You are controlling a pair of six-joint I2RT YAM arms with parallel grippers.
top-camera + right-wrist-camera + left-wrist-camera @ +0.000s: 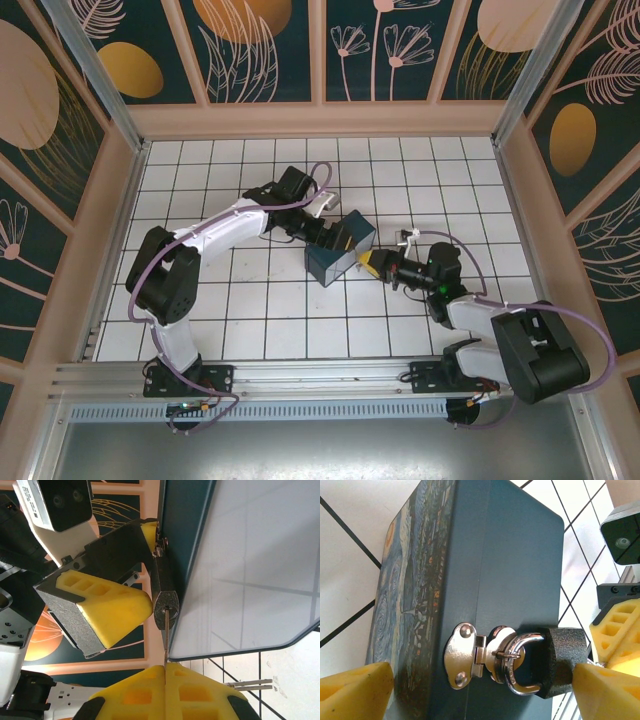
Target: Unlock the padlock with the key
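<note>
Silvery key [165, 635] between right fingers [195, 692], at padlock [165, 597]

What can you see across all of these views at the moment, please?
tin box: one, blue, painted side, table centre.
hasp: one, silver, on the box.
padlock: one, dark, shackle through the hasp.
keys: three, silvery, one in the padlock's keyhole.
table: one, white gridded, under everything.
wall panels: several, teal floral, around the table.
left gripper: one, yellow, open around the padlock.
right gripper: one, yellow, shut on the key.
</note>
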